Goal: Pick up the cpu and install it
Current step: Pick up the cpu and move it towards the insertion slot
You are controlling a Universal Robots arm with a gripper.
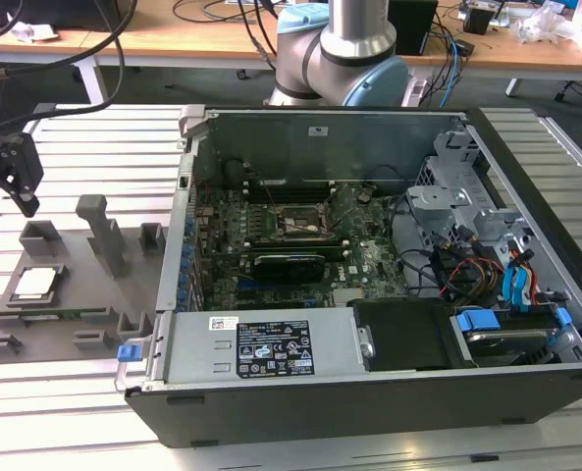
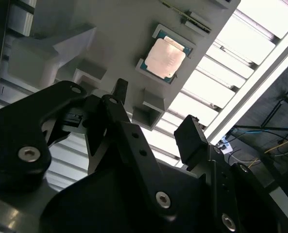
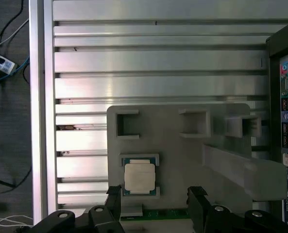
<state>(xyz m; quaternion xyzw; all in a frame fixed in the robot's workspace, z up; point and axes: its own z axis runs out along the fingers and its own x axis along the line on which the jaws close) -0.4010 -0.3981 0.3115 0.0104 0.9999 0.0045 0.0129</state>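
The cpu [image 1: 35, 283] is a small flat silvery square lying in a shallow seat on the grey fixture plate [image 1: 75, 294], at the exterior view's left. Both wrist views show the cpu [image 2: 164, 57] [image 3: 140, 176] from above, its pale metal top facing up. My gripper [image 1: 23, 196] hangs in the air above the plate, higher than the cpu and clear of it. The black fingers [image 3: 113, 195] stand wide apart and hold nothing, so the gripper [image 3: 156, 195] [image 2: 156, 116] is open. The cpu sits just off the line between the fingertips.
An open computer case [image 1: 369, 392] stands to the exterior view's right of the plate, with the motherboard and its square socket [image 1: 300, 224] exposed. Grey upright blocks [image 1: 99, 231] rise from the fixture plate near the cpu. Everything rests on a slatted aluminium table [image 3: 158, 58].
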